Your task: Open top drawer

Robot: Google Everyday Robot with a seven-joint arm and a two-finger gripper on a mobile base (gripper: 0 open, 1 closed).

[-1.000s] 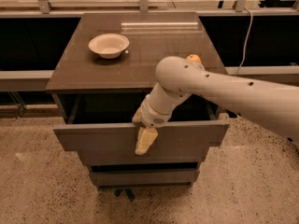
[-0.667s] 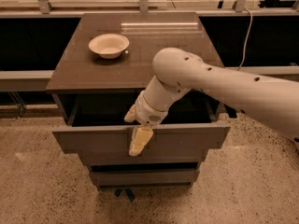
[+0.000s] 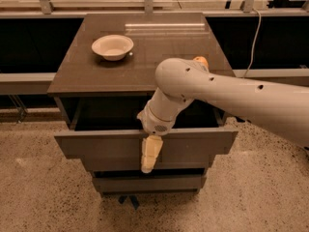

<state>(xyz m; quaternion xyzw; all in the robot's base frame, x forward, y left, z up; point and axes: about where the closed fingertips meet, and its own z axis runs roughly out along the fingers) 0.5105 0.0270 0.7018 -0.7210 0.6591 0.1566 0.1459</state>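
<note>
The top drawer [image 3: 96, 146], a wide grey-brown drawer with a flat handleless front, stands pulled out from the cabinet, and its dark box [image 3: 104, 114] shows open behind the panel. My gripper [image 3: 149, 154] hangs down over the middle of the drawer's front panel, its cream tip lying against the outer face. My white arm [image 3: 231, 98] reaches in from the right and hides the drawer's right inside.
A white bowl [image 3: 112, 46] sits on the brown cabinet top [image 3: 159, 37] at the back left. A narrower drawer [image 3: 145, 182] shows below the top one. A cable [image 3: 253, 33] hangs at the back right. Speckled floor [image 3: 38, 197] surrounds the cabinet.
My gripper has slid slightly down the front panel, and my arm has shifted a little. The drawer front stays at about the same place, pulled out.
</note>
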